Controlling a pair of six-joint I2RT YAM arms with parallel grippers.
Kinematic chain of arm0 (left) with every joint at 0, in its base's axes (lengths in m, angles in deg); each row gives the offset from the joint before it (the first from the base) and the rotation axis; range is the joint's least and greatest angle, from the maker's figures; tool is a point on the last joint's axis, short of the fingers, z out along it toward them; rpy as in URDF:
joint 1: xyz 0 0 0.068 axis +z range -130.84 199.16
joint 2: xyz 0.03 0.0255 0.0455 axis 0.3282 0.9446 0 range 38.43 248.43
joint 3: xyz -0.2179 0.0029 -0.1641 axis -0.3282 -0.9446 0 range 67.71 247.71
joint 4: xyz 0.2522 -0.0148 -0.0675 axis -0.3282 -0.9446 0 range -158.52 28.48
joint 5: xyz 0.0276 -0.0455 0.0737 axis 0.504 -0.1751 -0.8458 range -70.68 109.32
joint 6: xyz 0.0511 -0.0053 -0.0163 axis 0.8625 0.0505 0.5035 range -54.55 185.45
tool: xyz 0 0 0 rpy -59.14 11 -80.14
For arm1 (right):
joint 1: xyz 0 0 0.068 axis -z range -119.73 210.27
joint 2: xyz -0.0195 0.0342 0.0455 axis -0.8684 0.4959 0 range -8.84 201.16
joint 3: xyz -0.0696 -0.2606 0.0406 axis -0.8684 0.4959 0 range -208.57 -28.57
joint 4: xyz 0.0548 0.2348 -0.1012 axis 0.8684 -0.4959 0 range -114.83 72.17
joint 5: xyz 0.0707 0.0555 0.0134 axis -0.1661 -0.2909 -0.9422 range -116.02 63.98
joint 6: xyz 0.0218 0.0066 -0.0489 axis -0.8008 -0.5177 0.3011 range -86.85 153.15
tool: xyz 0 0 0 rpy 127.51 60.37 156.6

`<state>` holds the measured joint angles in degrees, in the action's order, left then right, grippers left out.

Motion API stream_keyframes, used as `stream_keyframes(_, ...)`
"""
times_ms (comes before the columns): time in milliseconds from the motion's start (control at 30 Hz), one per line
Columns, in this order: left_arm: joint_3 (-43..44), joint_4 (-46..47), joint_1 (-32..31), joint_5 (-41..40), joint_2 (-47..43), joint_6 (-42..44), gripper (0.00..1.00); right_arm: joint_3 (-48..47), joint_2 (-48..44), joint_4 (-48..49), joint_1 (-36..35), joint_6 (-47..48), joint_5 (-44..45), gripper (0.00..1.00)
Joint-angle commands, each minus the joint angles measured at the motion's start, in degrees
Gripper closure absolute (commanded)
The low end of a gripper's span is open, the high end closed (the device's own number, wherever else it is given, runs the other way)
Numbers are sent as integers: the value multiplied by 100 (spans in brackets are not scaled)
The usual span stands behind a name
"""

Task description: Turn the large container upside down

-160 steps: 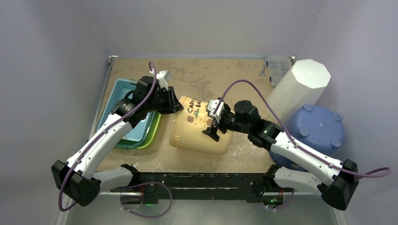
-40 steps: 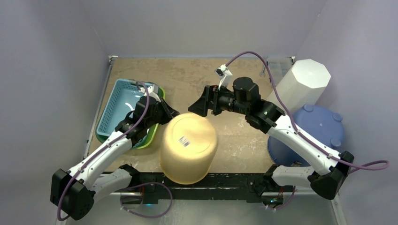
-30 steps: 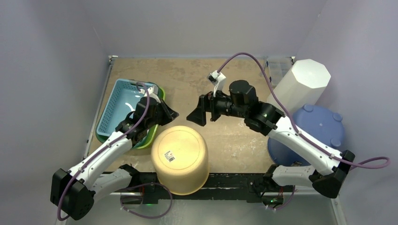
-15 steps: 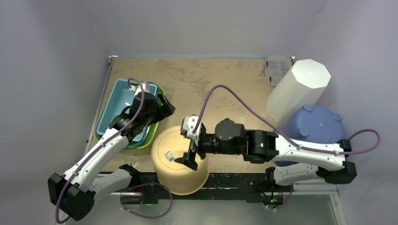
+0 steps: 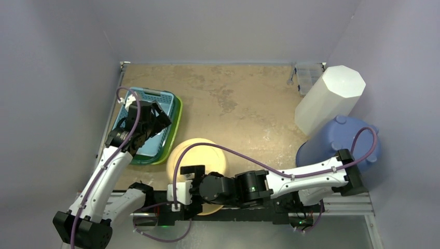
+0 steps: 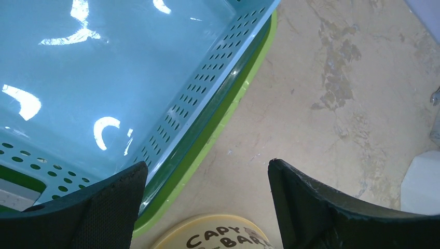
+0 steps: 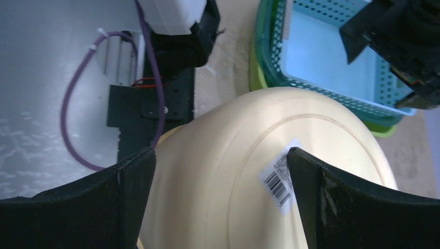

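Since your left tool (image 6: 207, 174) and right tool (image 7: 220, 166) are both open, large container (image 5: 200, 161) rests base-up: flip looks done.

- Container (image 7: 228, 155): cream, with black lettering (image 6: 223, 240) and a white barcode label (image 7: 282, 180).
- Basket (image 6: 78, 67): light blue, dotted with rows of small holes.
- Tray (image 6: 224, 129) under it: lime green.
- Table (image 5: 244, 109): tan, mottled with darker patches.
- Tall bin (image 5: 329, 98): white.
- Tub (image 5: 337, 142): blue.
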<state>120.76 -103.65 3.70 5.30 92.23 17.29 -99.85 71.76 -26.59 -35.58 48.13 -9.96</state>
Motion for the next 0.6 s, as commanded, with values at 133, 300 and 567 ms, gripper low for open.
stream_keyframes(133,112,-178,35,-48,-225,106,15,199,114,564,-78,651,1986,1)
stream_keyframes(300,82,-85,34,118,-258,89,15,547,40,616,-42,740,2944,1)
stream_keyframes(567,64,97,33,539,-230,185,15,620,-407,23,1069,-674,3079,1)
